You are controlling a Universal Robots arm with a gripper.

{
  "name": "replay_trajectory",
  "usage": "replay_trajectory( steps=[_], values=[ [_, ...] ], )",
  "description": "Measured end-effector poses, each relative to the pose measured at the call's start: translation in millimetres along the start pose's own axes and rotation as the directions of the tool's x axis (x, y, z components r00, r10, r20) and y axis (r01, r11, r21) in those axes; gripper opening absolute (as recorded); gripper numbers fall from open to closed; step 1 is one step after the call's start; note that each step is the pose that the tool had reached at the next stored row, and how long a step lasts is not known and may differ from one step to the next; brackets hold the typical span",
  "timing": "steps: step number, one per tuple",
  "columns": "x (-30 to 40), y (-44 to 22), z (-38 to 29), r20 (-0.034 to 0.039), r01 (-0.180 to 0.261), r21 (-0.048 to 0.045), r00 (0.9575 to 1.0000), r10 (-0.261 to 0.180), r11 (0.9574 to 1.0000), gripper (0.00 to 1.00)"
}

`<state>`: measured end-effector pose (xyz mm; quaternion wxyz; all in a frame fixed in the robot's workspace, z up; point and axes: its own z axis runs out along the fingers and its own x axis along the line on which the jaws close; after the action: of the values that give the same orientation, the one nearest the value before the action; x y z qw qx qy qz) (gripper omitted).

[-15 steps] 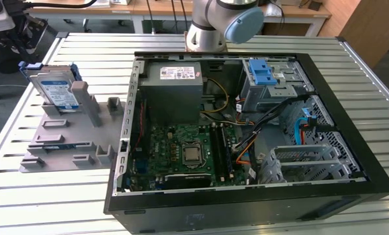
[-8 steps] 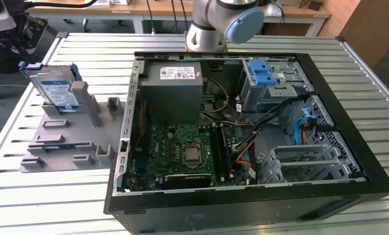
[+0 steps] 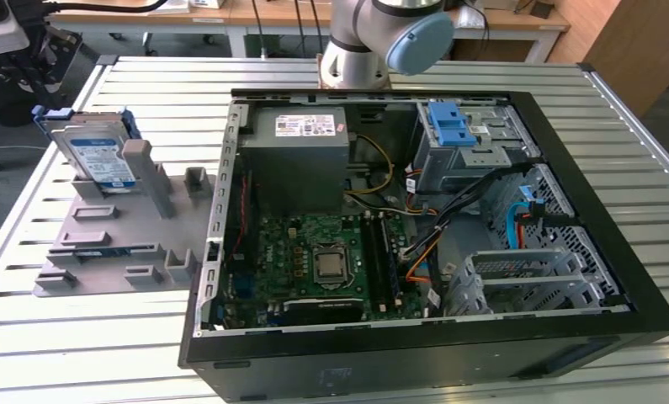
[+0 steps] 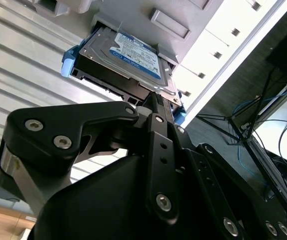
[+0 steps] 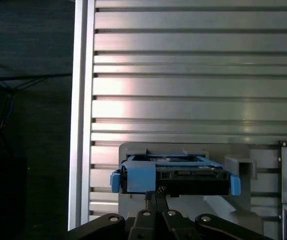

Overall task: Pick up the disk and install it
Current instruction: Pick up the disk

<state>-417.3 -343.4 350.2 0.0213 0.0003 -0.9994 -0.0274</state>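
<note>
At the exterior view's left, the disk point(image 3: 96, 156) stands on edge in a grey stand point(image 3: 121, 244), close to the edge of the slatted metal table point(image 3: 87, 353). We see its white-and-blue label facing out, but the print is too small to read. A blue frame wraps its edges. Bare slats lie open in front of the stand and behind it. The stand's right side sits just beside the open computer case point(image 3: 603, 328).

Inside the case, a grey box point(image 3: 300, 164) carries a white sticker point(image 3: 304, 126) whose writing we cannot make out. Right of it, a blue latch point(image 3: 452, 126) sits on top of a metal bay. The arm point(image 3: 374, 42) rises behind the case.

In the second wrist view the disk point(image 4: 128, 57) shows the same label, again unreadable. In both wrist views the gripper point(image 5: 156, 192) point(image 4: 156, 100) is off the middle of the disk's point(image 5: 176, 175) near edge. Its jaws are drawn narrow, tips together, gripping nothing. We cannot tell whether the tips touch the disk.
</note>
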Motion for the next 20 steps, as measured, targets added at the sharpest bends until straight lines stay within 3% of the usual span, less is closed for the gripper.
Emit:
replay_trajectory(
  steps=[20],
  values=[
    [0.0, 0.0, 0.0, -0.0025, 0.046, 0.0019, 0.9989, -0.046, 0.999, 0.11]
  ],
)
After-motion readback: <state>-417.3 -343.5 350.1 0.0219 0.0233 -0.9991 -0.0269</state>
